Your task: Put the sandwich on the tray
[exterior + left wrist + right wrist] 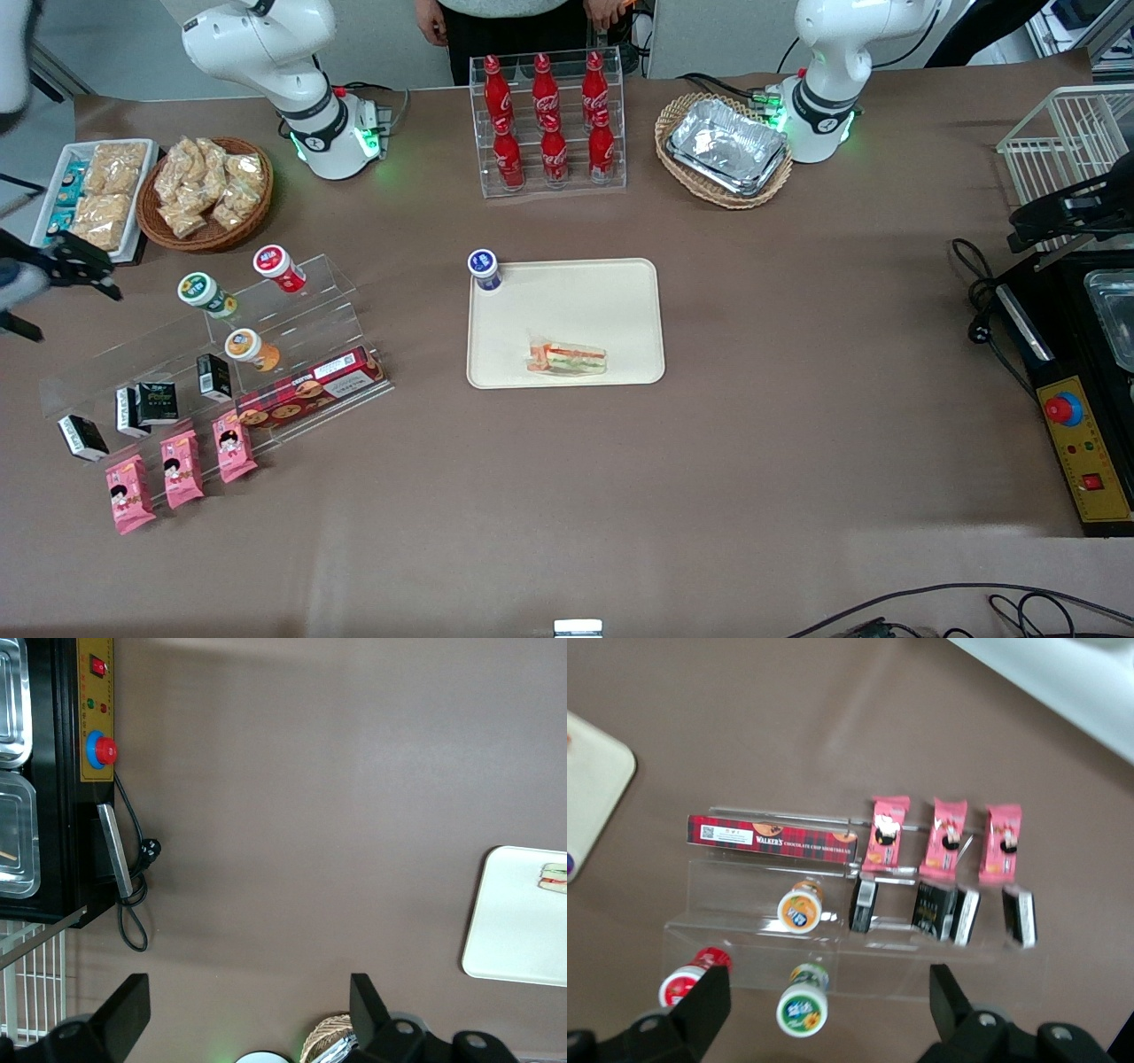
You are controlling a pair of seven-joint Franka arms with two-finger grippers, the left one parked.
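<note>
A: Front view is showing the sandwich [568, 358] lying on the tray [611, 292], long axis running toward each arm's end.

B: And the hand [824, 1010]?

A: It is hovering above the acrylic snack shelf [859, 935], well apart toward the working arm's end, fingers spread wide, holding nothing.

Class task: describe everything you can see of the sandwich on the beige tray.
The sandwich is a wedge in clear plastic wrap, pale bread with orange-red and green filling along its edge. It lies flat on the cream tray, near the rim closest to the front camera. Nothing grips it; the tool hangs open above the snack display.
</note>
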